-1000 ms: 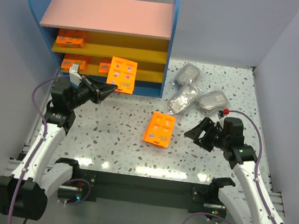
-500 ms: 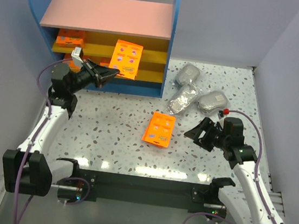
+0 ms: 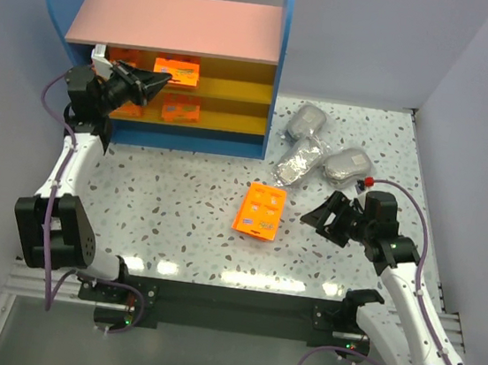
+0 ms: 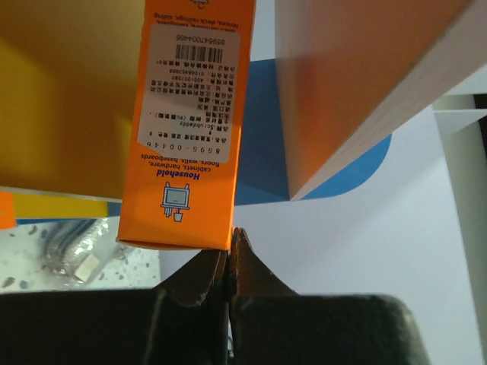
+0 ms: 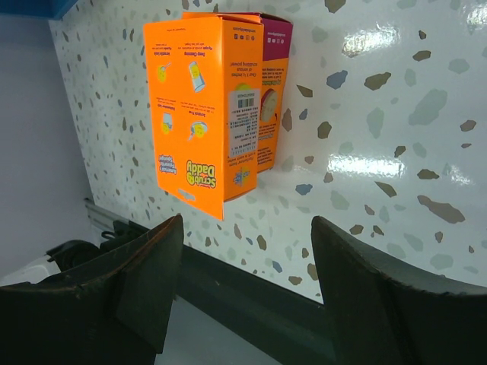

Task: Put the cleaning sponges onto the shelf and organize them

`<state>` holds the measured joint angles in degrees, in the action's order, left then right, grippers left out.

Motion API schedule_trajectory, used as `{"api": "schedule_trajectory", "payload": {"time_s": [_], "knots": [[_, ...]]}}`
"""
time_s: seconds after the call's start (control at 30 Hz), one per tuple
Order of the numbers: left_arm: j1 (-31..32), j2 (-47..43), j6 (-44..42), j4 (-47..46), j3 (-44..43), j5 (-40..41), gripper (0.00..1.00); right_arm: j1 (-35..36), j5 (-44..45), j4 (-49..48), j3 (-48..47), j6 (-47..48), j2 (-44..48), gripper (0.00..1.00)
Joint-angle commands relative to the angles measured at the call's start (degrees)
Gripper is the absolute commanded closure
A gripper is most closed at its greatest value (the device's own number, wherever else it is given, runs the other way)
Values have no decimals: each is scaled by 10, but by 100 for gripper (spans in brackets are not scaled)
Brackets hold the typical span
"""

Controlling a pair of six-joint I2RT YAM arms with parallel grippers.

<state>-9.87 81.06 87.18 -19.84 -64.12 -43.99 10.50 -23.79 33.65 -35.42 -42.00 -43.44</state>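
packs [image 3: 260, 211] orange | bundles [image 3: 298, 162] grey | shelf [image 3: 174, 23] pink-blue-yellow | table [image 3: 179, 201] speckled white

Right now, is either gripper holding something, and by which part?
The left gripper pinches an orange sponge pack at a corner of its short end; the right gripper holds nothing.

Glossy speckled table [image 5: 396, 114]; orange pack [image 4: 190, 122] seemingly matt printed card.

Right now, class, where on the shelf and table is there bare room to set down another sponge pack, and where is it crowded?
Free: the right ends of both yellow boards of the shelf, against its wall; the table left of the orange pack. Crowded: the shelf's left end, where the left gripper clamps a second pack, and around the grey bundles.
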Motion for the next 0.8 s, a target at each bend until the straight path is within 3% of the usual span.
{"api": "schedule_trajectory", "payload": {"time_s": [0.0, 0.27, 0.77], "knots": [[-8, 38, -24, 9, -41, -28, 100, 1, -14, -16, -4, 9, 1, 28], [-14, 85, -22, 16, -63, -25, 100, 1, -14, -10, -8, 15, -2, 28], [-15, 87, -25, 22, -34, -18, 99, 1, -20, -17, -6, 14, -5, 28]]}}
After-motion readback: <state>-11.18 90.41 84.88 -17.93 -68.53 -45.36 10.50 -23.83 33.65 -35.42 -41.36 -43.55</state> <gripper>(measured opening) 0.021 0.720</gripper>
